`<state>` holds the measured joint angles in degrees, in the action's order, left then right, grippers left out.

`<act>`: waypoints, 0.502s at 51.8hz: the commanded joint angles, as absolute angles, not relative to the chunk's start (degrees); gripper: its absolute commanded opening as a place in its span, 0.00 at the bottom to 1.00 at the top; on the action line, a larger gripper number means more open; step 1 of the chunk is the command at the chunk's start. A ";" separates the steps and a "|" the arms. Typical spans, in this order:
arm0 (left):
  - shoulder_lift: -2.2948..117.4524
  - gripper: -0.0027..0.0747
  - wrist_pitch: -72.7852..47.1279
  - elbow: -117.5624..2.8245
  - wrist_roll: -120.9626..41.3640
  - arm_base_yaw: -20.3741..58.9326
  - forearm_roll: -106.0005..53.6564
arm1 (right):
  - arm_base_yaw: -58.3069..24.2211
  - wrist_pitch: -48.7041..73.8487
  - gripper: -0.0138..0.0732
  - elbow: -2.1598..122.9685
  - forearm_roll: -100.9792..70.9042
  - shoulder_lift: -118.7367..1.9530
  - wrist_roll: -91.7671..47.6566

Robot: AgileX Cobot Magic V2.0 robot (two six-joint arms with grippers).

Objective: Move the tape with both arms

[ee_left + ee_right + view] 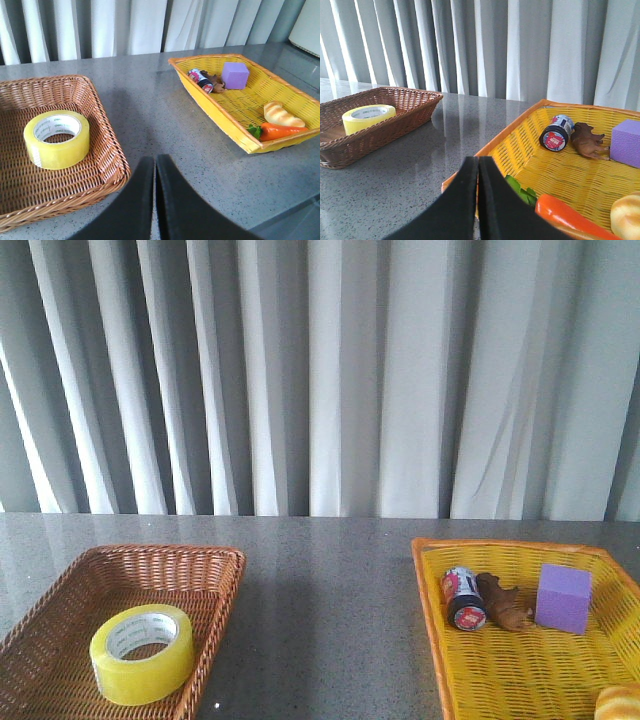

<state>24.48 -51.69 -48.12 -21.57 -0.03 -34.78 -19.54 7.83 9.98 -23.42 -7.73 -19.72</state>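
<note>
Front: yellow tape roll (142, 654) lies flat in brown wicker basket (215, 585), table's left side. Yellow basket (428, 585) on right w/ small can (464, 598), brown toy animal (503, 602), purple cube (562, 597). No arms visible.

L wrist: left gripper (155, 172) fingers pressed together, holding nothing, over bare table beside brown basket; tape apart from it.

R wrist: right gripper (478, 175) also closed, empty, at yellow basket's near rim; carrot (570, 217) and bread (626, 216) close by.

Pale grey-white curtains (330, 370) hang in long vertical folds across the whole back of the room, daylight glowing softly through them onto the speckled dark grey stone tabletop (330, 590) in front.
</note>
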 commanded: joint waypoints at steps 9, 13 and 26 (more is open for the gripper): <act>13.89 0.03 -43.30 -48.17 -22.94 -0.04 -30.13 | -19.35 4.00 0.15 11.56 -23.55 -8.16 -19.84; 13.06 0.03 -43.31 -47.58 -23.17 -0.04 -26.03 | -19.35 4.00 0.15 11.56 -23.55 -8.16 -19.84; 12.70 0.03 -28.24 -30.83 -23.63 -0.04 -23.59 | -19.35 4.00 0.15 11.56 -23.55 -8.16 -19.99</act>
